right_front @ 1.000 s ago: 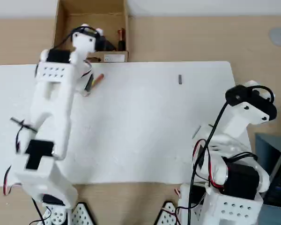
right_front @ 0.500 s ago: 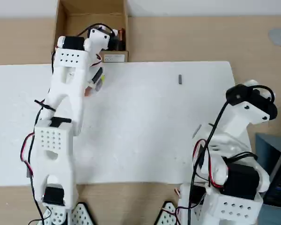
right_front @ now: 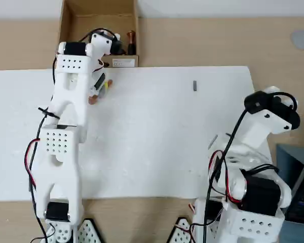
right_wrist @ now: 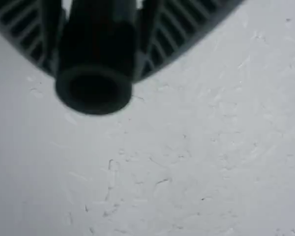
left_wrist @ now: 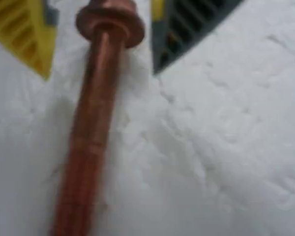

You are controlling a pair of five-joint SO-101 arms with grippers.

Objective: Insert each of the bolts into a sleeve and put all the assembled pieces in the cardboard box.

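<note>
A copper bolt (left_wrist: 96, 128) lies on the white mat (right_front: 167, 142), its flanged head between the fingers of my left gripper (left_wrist: 101, 71), which stands open around it without touching it. From above, that gripper (right_front: 99, 87) sits just in front of the cardboard box (right_front: 65, 30), with one end of the bolt (right_front: 93, 99) poking out beside it. An assembled copper-and-black piece (right_front: 130, 41) lies in the box's near right corner. My right gripper (right_wrist: 96, 69) is shut on a black sleeve (right_wrist: 93, 91), held a little above the mat. A second dark sleeve (right_front: 195, 85) lies loose on the mat.
The box's front wall (right_front: 122, 62) stands right behind the left gripper. The right arm (right_front: 268, 109) is folded back at the mat's right edge. A dark device (right_front: 296, 177) sits off the mat at the far right.
The left arm swung right and stretched toward the box, bringing its gripper over the bolt. The right arm has stayed still.
</note>
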